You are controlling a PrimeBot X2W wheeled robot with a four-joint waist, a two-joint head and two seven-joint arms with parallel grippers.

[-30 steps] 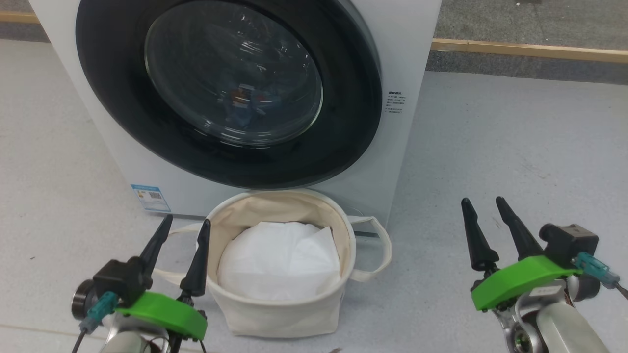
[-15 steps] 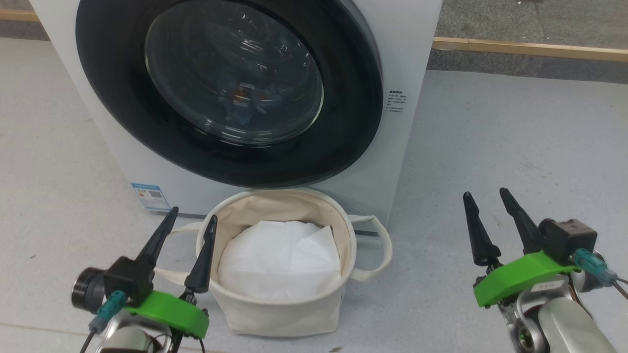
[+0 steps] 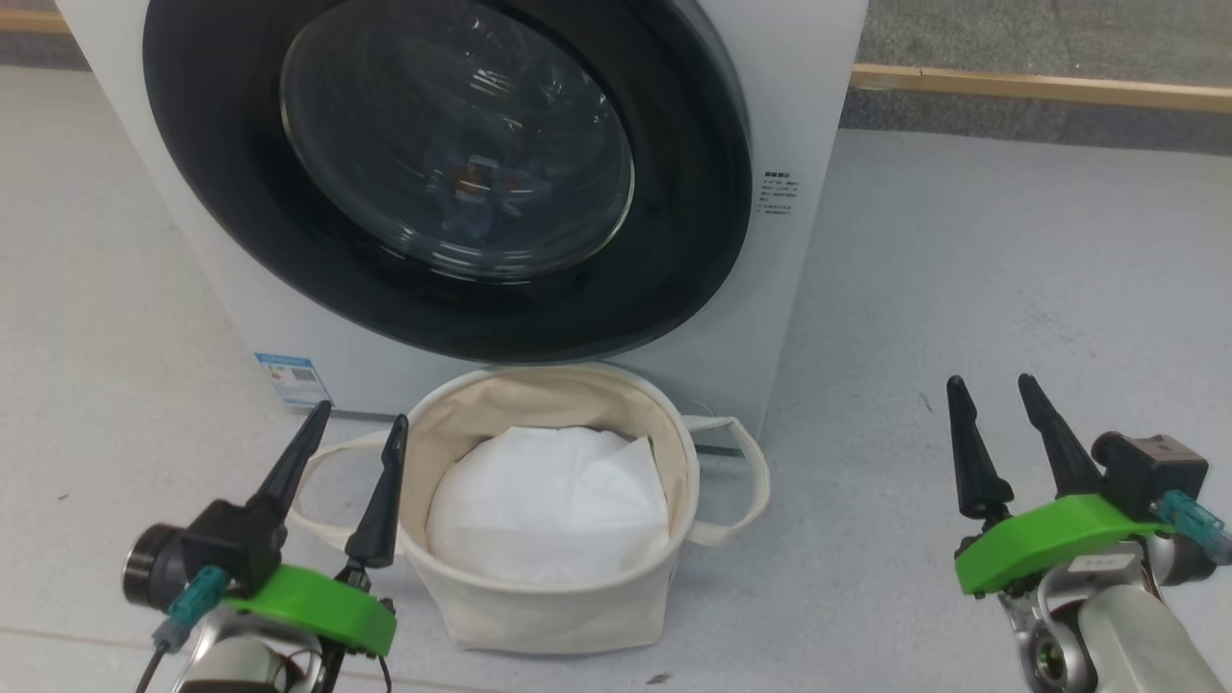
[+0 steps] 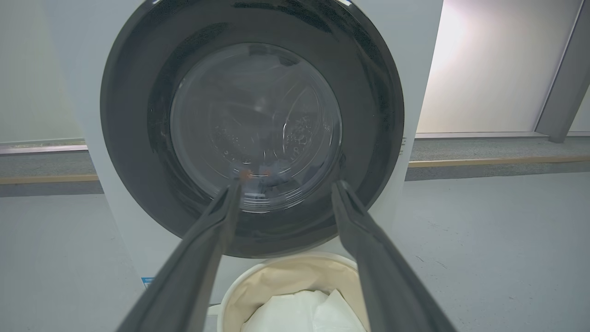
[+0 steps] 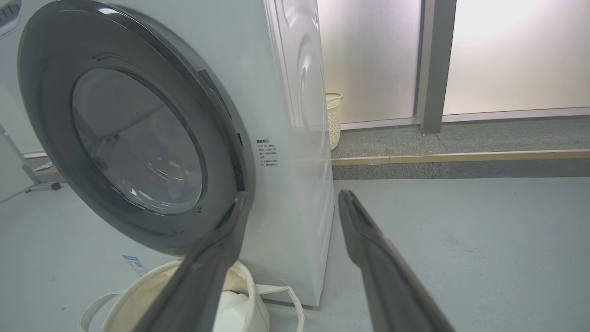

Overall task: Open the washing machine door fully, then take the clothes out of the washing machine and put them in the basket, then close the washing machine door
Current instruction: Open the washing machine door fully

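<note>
1. Washing machine door [image 3: 221,192] is shut; clothes [image 3: 476,192] sit low behind its glass.
2. Left gripper [image 3: 361,414] and right gripper [image 3: 991,380] are both spread and empty, flanking the basket [image 3: 539,606] at the machine's front edge.
3. I'd hook the door's right edge and swing it wide.

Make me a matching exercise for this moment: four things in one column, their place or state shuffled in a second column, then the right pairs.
Things:
1. washing machine door
2. basket
3. clothes
4. right pincer

Place or state:
A. open, above the floor, off to the right
B. shut
C. inside the washing machine, seen through the door's window
D. standing on the floor in front of the machine, with a white liner inside

Pairs: 1-B, 2-D, 3-C, 4-A.
</note>
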